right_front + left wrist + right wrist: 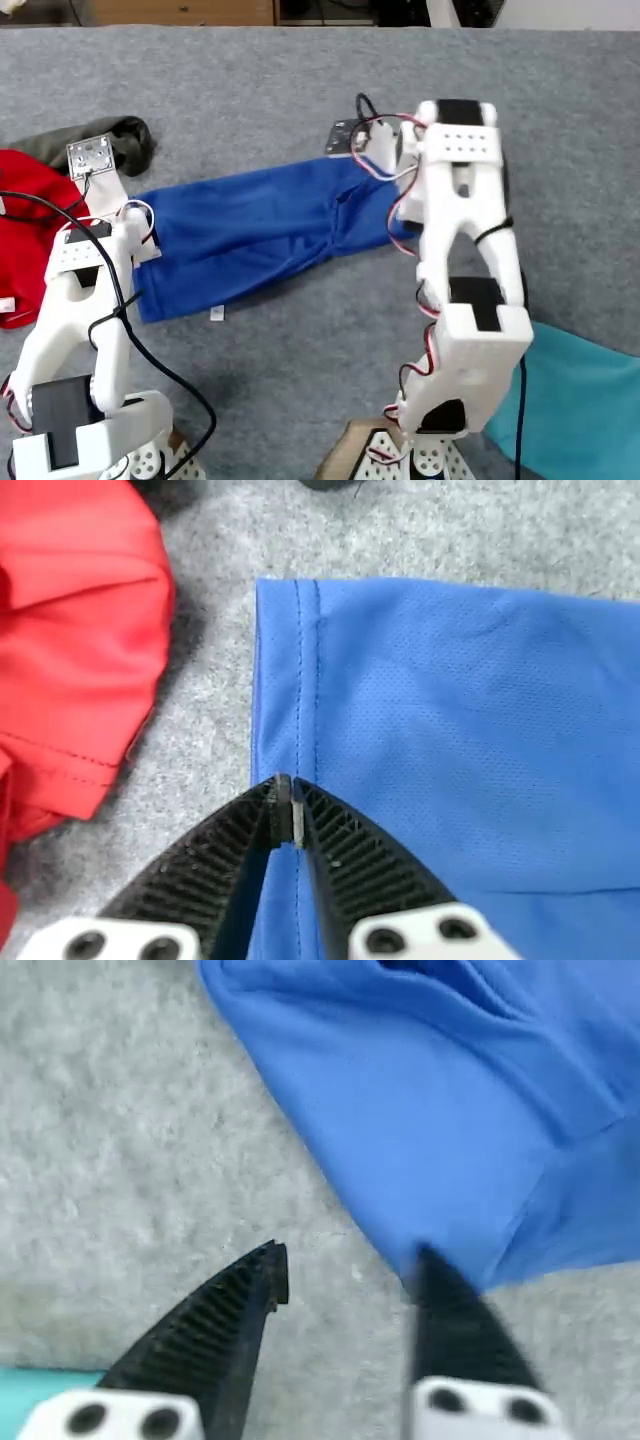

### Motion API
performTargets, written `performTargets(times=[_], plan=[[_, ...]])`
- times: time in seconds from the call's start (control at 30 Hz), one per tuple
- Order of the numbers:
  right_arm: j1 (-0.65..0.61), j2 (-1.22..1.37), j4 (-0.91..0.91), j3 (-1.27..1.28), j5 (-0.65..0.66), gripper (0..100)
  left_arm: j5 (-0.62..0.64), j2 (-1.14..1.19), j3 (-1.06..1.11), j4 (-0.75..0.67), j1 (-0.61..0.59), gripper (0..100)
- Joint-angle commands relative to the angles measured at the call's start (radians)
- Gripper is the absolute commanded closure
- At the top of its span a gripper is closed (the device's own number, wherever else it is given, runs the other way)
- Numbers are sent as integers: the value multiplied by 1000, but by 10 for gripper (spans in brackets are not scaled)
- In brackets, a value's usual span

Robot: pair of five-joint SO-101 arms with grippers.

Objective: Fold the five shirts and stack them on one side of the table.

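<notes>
Beneath the clenched jaws of the left gripper (286,815) sits the hem of the blue shirt (450,730), spread on the grey table (480,530); the right gripper (352,1270) stands released, the shirt's corner beside one jaw.

You had a grey felt table cover (300,90) spread across the whole work surface, its fuzzy nap plain in both wrist views. Beyond its far edge you could see a wooden drawer front (130,12), and beside it a dark unit (330,10), too cropped to identify.
</notes>
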Motion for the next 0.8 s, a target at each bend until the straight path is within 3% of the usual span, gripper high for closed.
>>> performTargets(times=[0.0, 0.07, 0.23, 0.43, 0.57, 0.77], plan=[[-96, -67, -103, 36, -91, 949, 0, -4, -14, -14, 6, 981], [-154, -58, -213, 68, -176, 995, 0, -4, -14, -15, 6, 981], [-220, 73, -428, 73, -374, 995, 0, -4, -14, -15, 5, 981], [-255, 325, -440, -130, -462, 994, 0, -4, -12, -15, 5, 981], [-251, 437, -354, -309, -491, 994, -2, -4, -9, -17, 5, 981], [-251, 383, -21, -575, -462, 995, 0, -5, -15, -11, 0, 981]])
